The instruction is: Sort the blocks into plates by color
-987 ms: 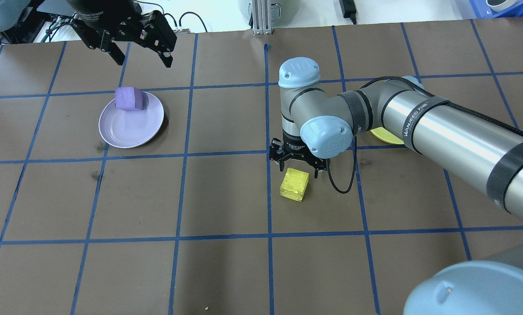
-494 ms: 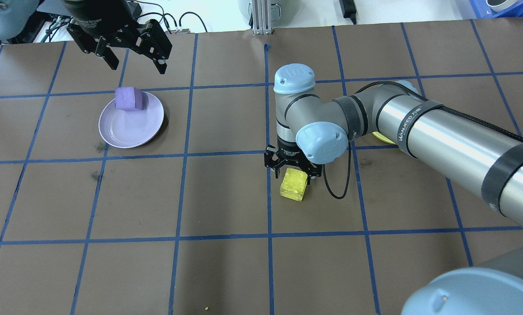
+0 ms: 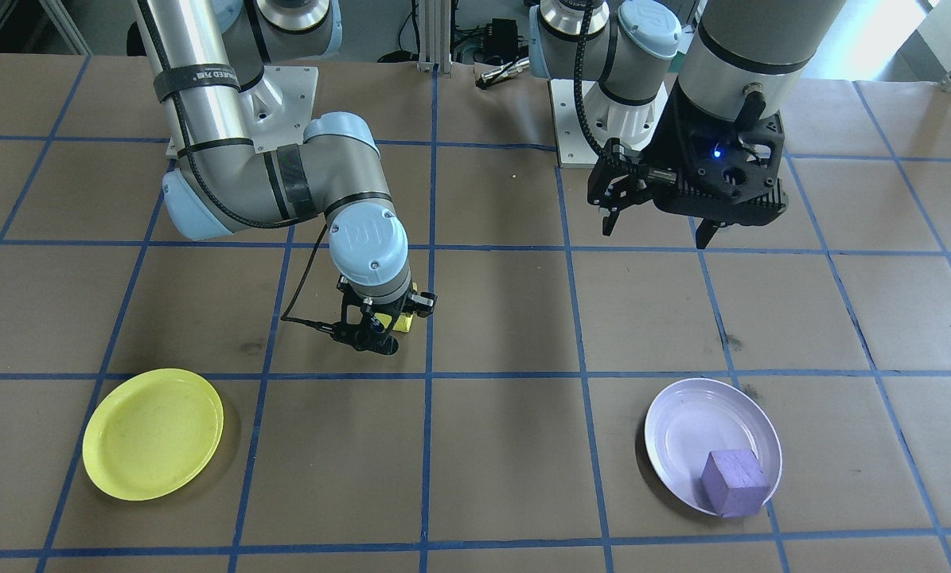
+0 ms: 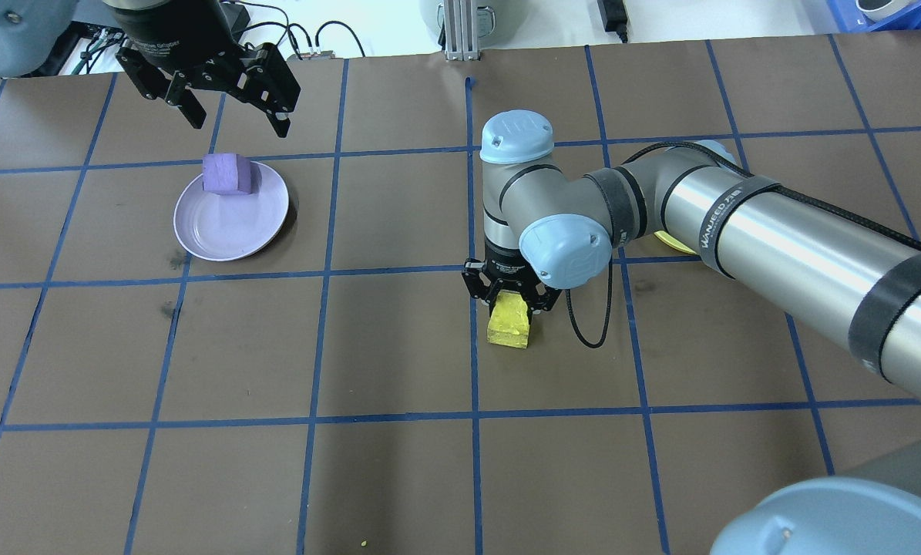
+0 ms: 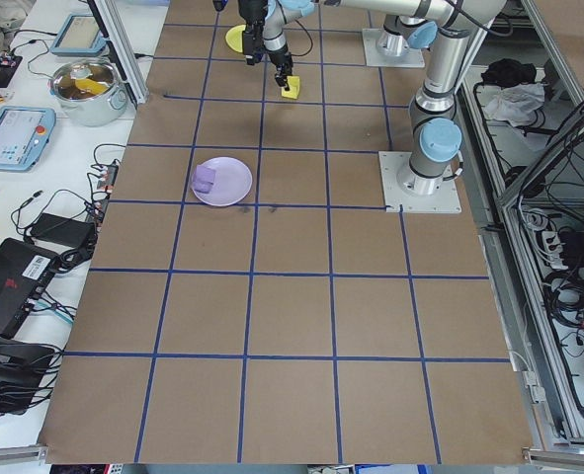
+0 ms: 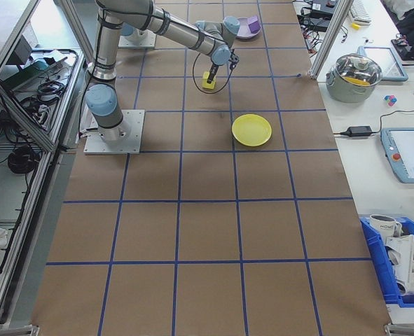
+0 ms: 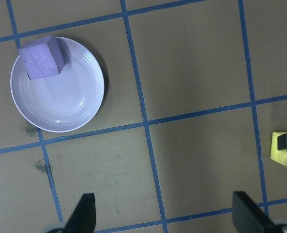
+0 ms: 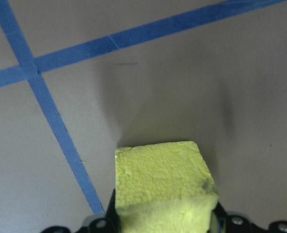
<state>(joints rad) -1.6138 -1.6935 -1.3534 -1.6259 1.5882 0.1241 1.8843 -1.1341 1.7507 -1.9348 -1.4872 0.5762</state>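
The yellow block (image 4: 509,324) sits on the table (image 4: 398,354), clamped between the right gripper's (image 4: 511,298) fingers beside a blue tape line (image 4: 473,347). The grip looks to take only the block's upper part, and its rough painted faces may give poor purchase, so it could twist or drop on the way to the yellow plate (image 3: 153,433), which lies well apart. The purple block (image 4: 228,173) rests at the edge of the lavender plate (image 4: 230,215); a knock could tip it out. The left gripper (image 4: 233,117) hangs above, jaws apart and empty. Against a second ago, the right gripper has dropped and closed on the block, and the left has barely moved.
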